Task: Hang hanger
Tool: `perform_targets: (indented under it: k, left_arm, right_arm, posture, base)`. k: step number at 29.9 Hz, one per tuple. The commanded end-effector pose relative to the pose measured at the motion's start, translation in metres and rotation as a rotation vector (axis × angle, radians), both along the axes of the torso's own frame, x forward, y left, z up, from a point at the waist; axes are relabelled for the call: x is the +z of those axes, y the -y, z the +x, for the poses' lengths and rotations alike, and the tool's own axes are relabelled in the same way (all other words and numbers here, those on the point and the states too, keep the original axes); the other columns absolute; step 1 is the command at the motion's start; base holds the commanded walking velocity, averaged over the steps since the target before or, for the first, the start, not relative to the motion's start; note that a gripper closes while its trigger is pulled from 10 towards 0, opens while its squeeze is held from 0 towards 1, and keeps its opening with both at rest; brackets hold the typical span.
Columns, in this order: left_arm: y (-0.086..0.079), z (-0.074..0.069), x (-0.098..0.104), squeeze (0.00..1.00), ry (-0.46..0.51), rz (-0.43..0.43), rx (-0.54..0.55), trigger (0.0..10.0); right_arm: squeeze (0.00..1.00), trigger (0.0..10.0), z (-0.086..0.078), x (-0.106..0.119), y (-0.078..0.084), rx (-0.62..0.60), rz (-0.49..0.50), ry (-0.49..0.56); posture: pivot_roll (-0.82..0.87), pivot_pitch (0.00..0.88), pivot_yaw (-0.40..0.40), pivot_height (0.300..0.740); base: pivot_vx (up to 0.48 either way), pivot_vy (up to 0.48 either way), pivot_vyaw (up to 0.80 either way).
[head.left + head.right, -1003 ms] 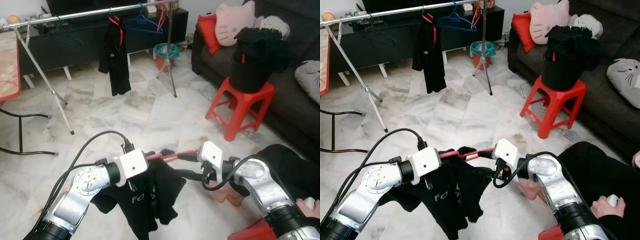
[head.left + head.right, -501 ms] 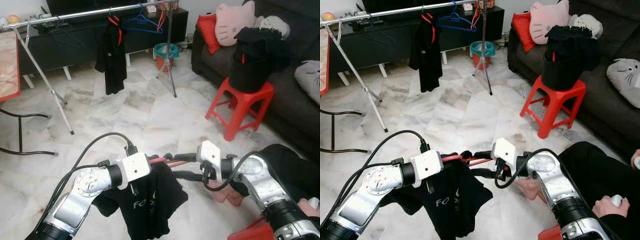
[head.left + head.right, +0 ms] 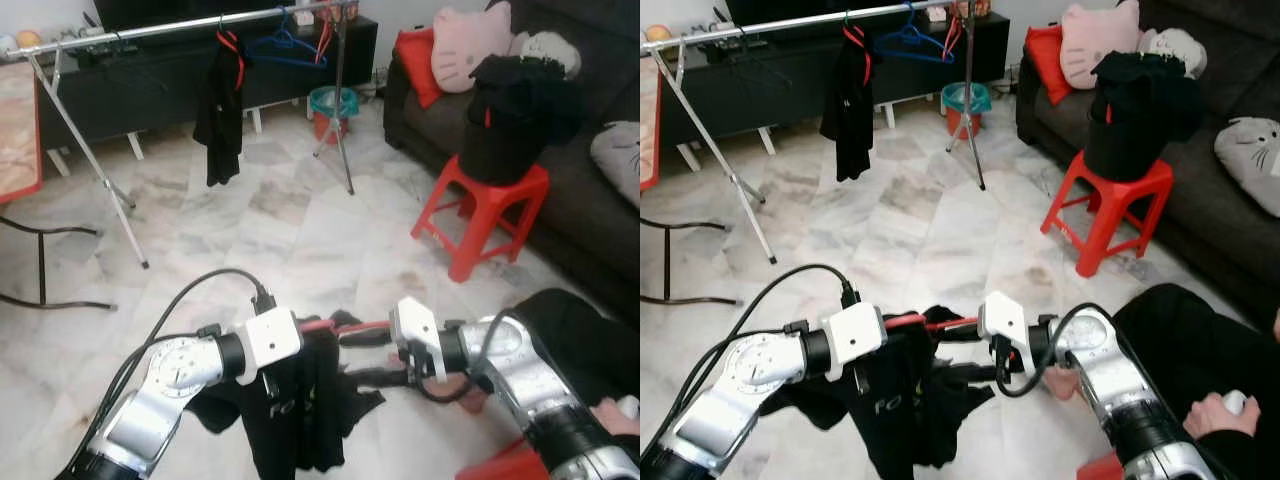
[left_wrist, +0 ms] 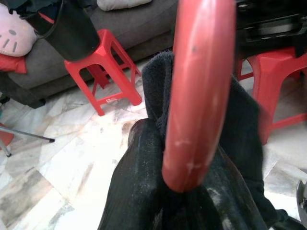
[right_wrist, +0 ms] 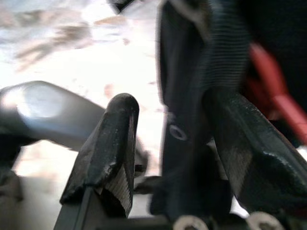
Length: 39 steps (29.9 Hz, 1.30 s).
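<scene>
- Clamped on the red hanger (image 3: 908,320) at one end, left gripper (image 3: 902,330); parted around a fold of the black shirt (image 3: 902,405), right gripper (image 3: 958,352), fingers (image 5: 106,149) spread and not yet closed.
- Held level between both arms, well short of the clothes rail (image 3: 190,24) and low before it, so the shirt can drape free of the floor.
- Bunched at the hanger's middle, apparently being worked onto it before any hanging.
- Already hung on the rail: a dark garment (image 3: 221,110) and a blue hanger (image 3: 285,46).
- Right of the rail, a red stool (image 3: 485,212) bearing a black bucket.
</scene>
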<state>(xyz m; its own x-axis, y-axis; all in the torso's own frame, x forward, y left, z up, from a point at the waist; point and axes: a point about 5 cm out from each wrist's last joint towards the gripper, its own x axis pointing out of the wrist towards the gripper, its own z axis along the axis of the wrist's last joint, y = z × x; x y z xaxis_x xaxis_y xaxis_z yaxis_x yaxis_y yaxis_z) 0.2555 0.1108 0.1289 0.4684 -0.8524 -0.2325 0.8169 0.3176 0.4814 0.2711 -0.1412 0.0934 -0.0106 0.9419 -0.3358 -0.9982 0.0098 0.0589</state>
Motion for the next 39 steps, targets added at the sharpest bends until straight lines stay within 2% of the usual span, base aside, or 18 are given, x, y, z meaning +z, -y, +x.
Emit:
perform_targets:
  k: [1, 2, 4, 8, 12, 19, 23, 27, 31, 39]
  left_arm:
    - [0.004, -0.001, 0.01, 0.0, 0.041, -0.018, -0.027, 10.0]
    - [0.004, -0.001, 0.01, 0.0, 0.041, -0.017, -0.028, 10.0]
    - [0.004, -0.001, 0.011, 0.0, 0.042, -0.018, -0.026, 10.0]
    - [0.003, -0.002, 0.011, 0.0, 0.036, -0.015, -0.029, 10.0]
    - [0.0, -0.004, 0.005, 0.0, 0.014, 0.014, -0.034, 10.0]
    - [0.0, -0.006, 0.005, 0.0, 0.006, 0.015, -0.041, 10.0]
    - [0.001, -0.007, 0.004, 0.0, 0.0, 0.017, -0.046, 10.0]
    - [0.001, -0.007, 0.005, 0.0, 0.003, 0.019, -0.051, 10.0]
    - [0.003, -0.01, 0.008, 0.0, -0.005, 0.022, -0.076, 10.0]
    - [0.003, -0.018, 0.007, 0.0, -0.045, 0.047, -0.126, 10.0]
  right_arm:
    - [0.0, 10.0, -0.004, 0.006, -0.002, 0.054, 0.018, -0.003]
    - [0.0, 10.0, -0.005, 0.007, -0.002, 0.061, 0.018, -0.003]
    - [0.0, 10.0, 0.005, 0.003, 0.001, -0.018, -0.008, 0.033]
    - [0.0, 10.0, 0.011, 0.001, 0.003, -0.075, -0.037, 0.075]
    - [0.0, 10.0, 0.023, 0.007, 0.004, -0.177, -0.027, 0.124]
    - [0.0, 10.0, 0.026, 0.007, 0.005, -0.19, -0.028, 0.141]
    - [0.0, 10.0, 0.023, 0.003, 0.005, -0.166, -0.029, 0.112]
    - [0.0, 10.0, 0.02, -0.005, 0.007, -0.151, -0.06, 0.098]
    - [0.0, 10.0, 0.024, -0.01, 0.011, -0.196, -0.087, 0.106]
    - [0.0, 10.0, 0.026, -0.015, 0.013, -0.203, -0.124, 0.107]
  posture:
    - [0.05, 0.037, -0.045, 0.74]
    - [0.05, 0.037, -0.045, 0.74]
    - [0.05, 0.038, -0.045, 0.74]
    - [0.05, 0.037, -0.046, 0.74]
    - [0.05, 0.039, -0.045, 0.74]
    - [0.06, 0.04, -0.046, 0.74]
    - [0.06, 0.041, -0.046, 0.74]
    - [0.06, 0.041, -0.046, 0.74]
    - [0.06, 0.042, -0.046, 0.74]
    - [0.07, 0.044, -0.044, 0.74]
  base:
    - [0.0, 0.0, 0.0]
    - [0.0, 0.0, 0.0]
    - [0.0, 0.0, 0.0]
    - [0.0, 0.0, 0.0]
    - [0.0, 0.0, 0.0]
    - [0.0, 0.0, 0.0]
    - [0.0, 0.0, 0.0]
    - [0.0, 0.0, 0.0]
    - [0.0, 0.0, 0.0]
    - [0.0, 0.0, 0.0]
